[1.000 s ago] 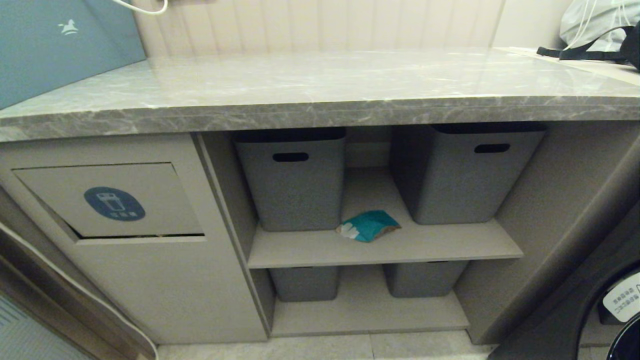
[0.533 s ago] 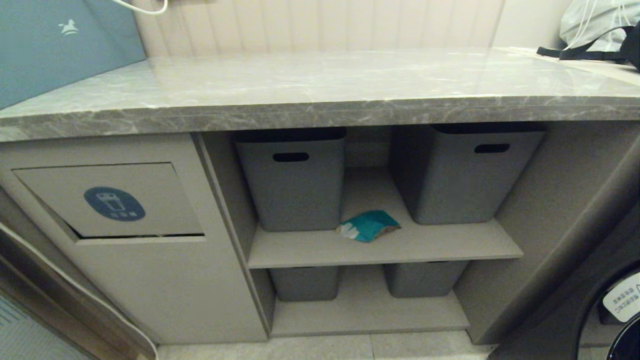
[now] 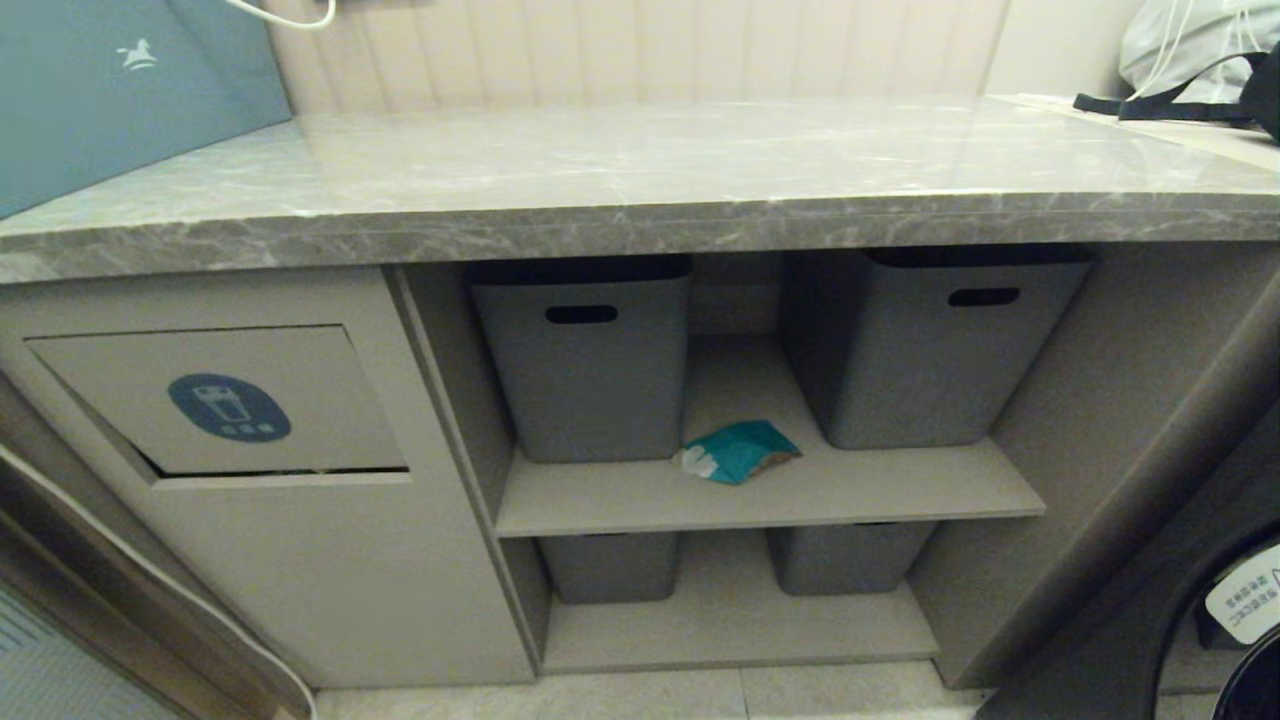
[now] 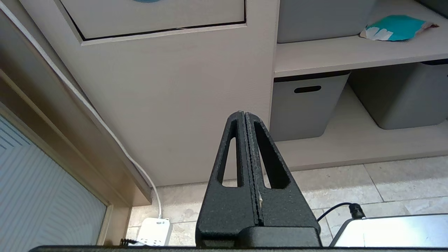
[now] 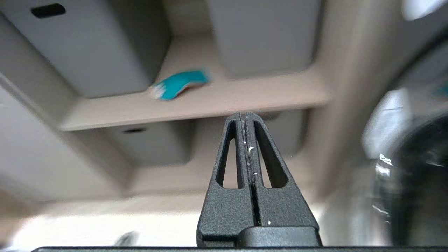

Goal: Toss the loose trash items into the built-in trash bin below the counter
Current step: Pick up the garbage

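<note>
Left gripper (image 4: pixel 245 113), fingers pressed together and holding nothing, low near the tiled floor (image 4: pixel 385 182) and facing the beige cabinet front. Ahead of it and higher up, the lower edge of the trash bin flap (image 4: pixel 154 17); beside it, at floor level, a white power strip (image 4: pixel 154 231) fed by a white cable (image 4: pixel 105 129).

Right gripper (image 5: pixel 245 114), fingers likewise pressed together and empty, pointed at the front edge of the upper shelf (image 5: pixel 210 105). The teal packet (image 5: pixel 180 83) lies on that shelf, above the fingertips and a little toward the bin side, well apart from them.

Head view, neither arm visible: the packet (image 3: pixel 740 452) rests between two grey tubs (image 3: pixel 585 355), near the shelf's (image 3: pixel 770 495) front; two more tubs stand on the shelf below. The bin flap (image 3: pixel 215 400), marked with a dark blue oval icon, sits under the marble counter (image 3: pixel 640 170). A blue-grey bag (image 3: pixel 110 90) with a white horse logo stands on the counter above the bin.
</note>
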Robot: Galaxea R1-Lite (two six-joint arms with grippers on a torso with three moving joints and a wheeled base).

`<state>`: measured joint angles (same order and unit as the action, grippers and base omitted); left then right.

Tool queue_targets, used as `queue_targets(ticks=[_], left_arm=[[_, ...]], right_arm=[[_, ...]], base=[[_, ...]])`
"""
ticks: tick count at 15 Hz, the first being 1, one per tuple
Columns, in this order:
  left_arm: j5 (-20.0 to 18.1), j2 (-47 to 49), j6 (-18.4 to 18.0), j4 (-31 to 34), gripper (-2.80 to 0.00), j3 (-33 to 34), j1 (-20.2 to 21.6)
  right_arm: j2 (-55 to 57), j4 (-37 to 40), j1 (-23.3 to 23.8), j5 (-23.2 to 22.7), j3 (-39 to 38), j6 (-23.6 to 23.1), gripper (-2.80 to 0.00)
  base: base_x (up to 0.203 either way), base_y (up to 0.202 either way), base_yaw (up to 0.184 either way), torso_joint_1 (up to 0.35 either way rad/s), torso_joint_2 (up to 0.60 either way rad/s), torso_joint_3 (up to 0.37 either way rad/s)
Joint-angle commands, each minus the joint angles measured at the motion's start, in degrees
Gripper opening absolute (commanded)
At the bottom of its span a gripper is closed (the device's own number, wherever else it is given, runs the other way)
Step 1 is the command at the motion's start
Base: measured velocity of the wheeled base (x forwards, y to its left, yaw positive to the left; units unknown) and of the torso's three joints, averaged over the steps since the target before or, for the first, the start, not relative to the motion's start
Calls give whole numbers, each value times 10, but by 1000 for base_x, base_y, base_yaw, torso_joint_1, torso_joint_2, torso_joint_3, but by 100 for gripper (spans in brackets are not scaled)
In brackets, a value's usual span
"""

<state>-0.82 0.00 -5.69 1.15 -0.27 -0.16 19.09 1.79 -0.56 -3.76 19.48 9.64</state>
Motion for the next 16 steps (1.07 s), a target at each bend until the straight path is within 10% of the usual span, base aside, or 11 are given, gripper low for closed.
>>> queue_targets(ticks=[1,10,16], left_arm=[[-1,0,0,0,-280,0,0],[0,1,0,0,-280,0,0],[0,1,0,0,-280,0,0]], right_arm=[[209,-3,-4,-16,58,60,-280],[609,-377,-80,-105,20,526,-280],[846,-607,-96,-108,28,631,-280]], base=[[0,0,0,0,0,0],[0,0,0,0,0,0],[0,0,0,0,0,0]])
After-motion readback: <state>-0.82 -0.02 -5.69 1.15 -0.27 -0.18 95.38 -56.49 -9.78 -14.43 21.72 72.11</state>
